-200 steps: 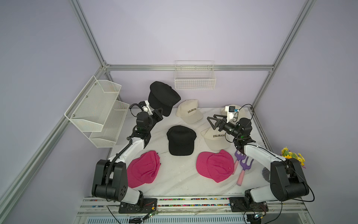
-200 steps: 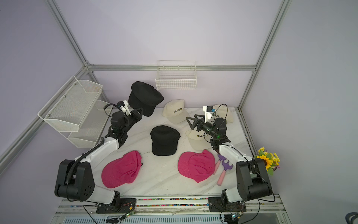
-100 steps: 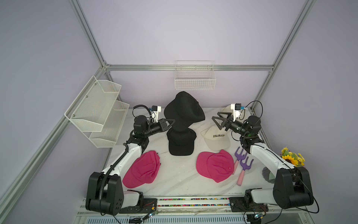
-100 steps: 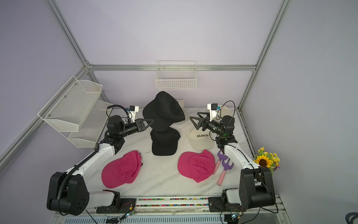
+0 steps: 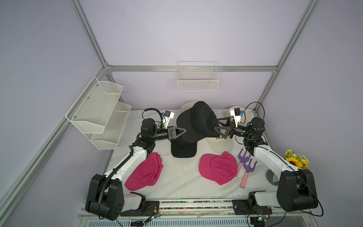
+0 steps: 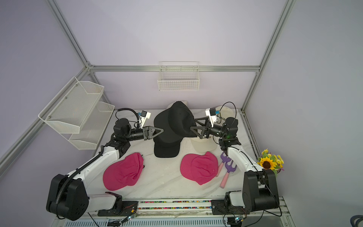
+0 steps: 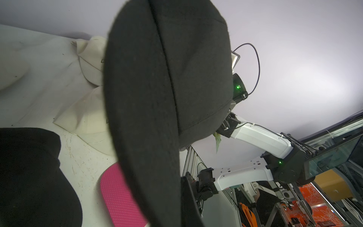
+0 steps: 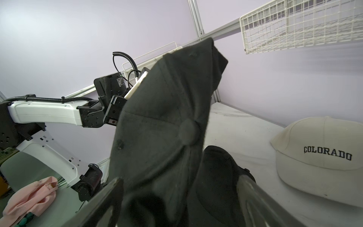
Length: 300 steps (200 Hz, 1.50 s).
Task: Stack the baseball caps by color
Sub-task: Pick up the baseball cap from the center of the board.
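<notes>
In both top views we note the left gripper (image 5: 183,131) pinched shut on the rim of a black fabric baseball cap (image 5: 198,121), held aloft over a second black cap (image 5: 183,151) on the white marble tabletop (image 5: 176,182). The right gripper (image 5: 216,123) stands spread wide at the raised crown. A hot pink cap (image 5: 146,173) lies beside the left arm and another pink cap (image 5: 217,169) beside the right. Left wrist: the raised cap (image 7: 163,88) fills our frame. Right wrist: fingers (image 8: 106,196) apart, crown between them, and a cream "COLORADO" cap (image 8: 324,153) beyond.
</notes>
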### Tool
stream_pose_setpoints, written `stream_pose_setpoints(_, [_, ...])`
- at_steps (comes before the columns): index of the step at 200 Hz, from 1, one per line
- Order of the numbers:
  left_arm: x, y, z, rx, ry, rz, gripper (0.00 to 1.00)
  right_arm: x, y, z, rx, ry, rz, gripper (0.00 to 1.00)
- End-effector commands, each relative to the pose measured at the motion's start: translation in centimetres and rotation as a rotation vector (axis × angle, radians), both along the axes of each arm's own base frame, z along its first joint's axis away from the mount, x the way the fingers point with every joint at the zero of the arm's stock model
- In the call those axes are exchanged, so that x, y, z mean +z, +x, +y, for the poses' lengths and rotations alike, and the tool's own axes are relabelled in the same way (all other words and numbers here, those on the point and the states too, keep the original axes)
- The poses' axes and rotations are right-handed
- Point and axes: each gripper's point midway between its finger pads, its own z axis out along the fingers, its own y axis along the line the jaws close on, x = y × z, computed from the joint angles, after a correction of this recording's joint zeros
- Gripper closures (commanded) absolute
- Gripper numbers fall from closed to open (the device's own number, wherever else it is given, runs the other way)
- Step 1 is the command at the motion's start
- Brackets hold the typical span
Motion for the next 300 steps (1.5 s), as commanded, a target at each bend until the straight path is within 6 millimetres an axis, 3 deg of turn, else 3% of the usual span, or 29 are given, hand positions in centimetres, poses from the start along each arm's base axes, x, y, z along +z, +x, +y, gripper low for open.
stream_pose_setpoints(1, [1.9, -0.2, -0.9, -0.05, -0.009, -0.106, 1.0, -0.7, -1.0, 1.4, 0.084, -0.004, -0.006, 0.08])
stream_pose_setpoints(25, [0.6, 0.9, -1.3, -0.043, 0.014, -0.074, 1.0, 0.1, -2.5, 2.5, 0.156, 0.005, -0.064, 0.16])
stream_pose_setpoints(55, [-2.9, 2.4, -1.1, -0.019, 0.132, -0.01, 1.0, 3.0, -6.0, 2.3, 0.233, 0.026, -0.201, 0.44])
stream_pose_setpoints(66, [-3.1, 2.5, -0.9, -0.016, 0.147, -0.018, 1.0, 3.8, -6.6, 2.2, 0.233, 0.026, -0.229, 0.53])
stream_pose_setpoints(85, [-2.9, 2.8, -0.3, 0.002, 0.141, -0.028, 1.0, 4.4, -7.3, 2.1, 0.237, 0.025, -0.252, 0.6])
stream_pose_setpoints(128, [-3.1, 3.1, -0.5, -0.027, 0.093, -0.015, 1.0, 3.7, -6.4, 2.1, 0.208, 0.037, -0.209, 0.61])
stream_pose_setpoints(149, [-2.6, 2.7, -0.9, -0.069, 0.051, -0.032, 1.0, 2.8, -4.8, 2.2, 0.177, 0.056, -0.144, 0.48])
stream_pose_setpoints(189, [-2.4, 2.4, -1.2, -0.105, 0.019, -0.048, 1.0, 2.1, -4.3, 2.4, 0.198, 0.064, -0.113, 0.32])
stream_pose_setpoints(239, [-1.9, 2.1, -1.5, -0.134, -0.005, -0.08, 1.0, 0.8, -2.6, 2.7, 0.152, 0.071, -0.055, 0.21])
stream_pose_setpoints(266, [-2.2, 2.3, -1.7, -0.14, -0.014, -0.07, 1.0, 0.4, -2.7, 3.2, 0.181, 0.084, -0.042, 0.24])
stream_pose_setpoints(300, [-4.6, 4.2, -1.1, -0.061, 0.06, 0.012, 1.0, 2.1, -4.9, 2.9, 0.199, 0.074, -0.157, 0.5])
